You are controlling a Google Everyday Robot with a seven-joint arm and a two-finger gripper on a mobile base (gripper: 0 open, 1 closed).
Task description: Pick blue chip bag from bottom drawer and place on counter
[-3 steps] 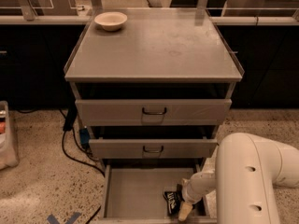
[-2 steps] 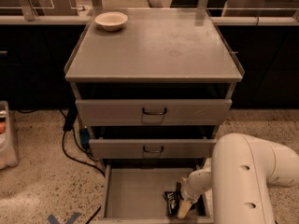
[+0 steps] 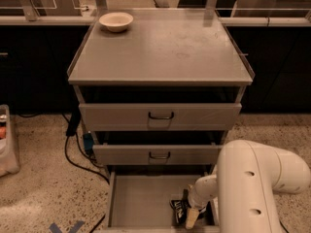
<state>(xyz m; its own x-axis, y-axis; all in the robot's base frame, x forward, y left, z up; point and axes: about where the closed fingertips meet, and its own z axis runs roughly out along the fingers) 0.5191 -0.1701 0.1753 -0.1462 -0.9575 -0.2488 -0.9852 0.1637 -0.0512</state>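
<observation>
The bottom drawer (image 3: 141,200) is pulled open at the foot of the grey cabinet. The blue chip bag (image 3: 179,208), dark with white markings, lies on its floor at the right. My gripper (image 3: 191,213) reaches down into the drawer from the white arm (image 3: 252,188) and sits on the bag's right side, a cream fingertip (image 3: 191,219) showing next to it. The counter (image 3: 160,47) is the wide grey top of the cabinet, far above the gripper.
A cream bowl (image 3: 115,21) stands at the counter's back left corner. Two upper drawers with dark handles (image 3: 161,116) are slightly open. Black cables (image 3: 77,154) run on the floor left of the cabinet. A bin (image 3: 6,140) stands at the far left.
The arm has shifted slightly left and further into the drawer; the gripper stays at the bag. The bag has not visibly moved.
</observation>
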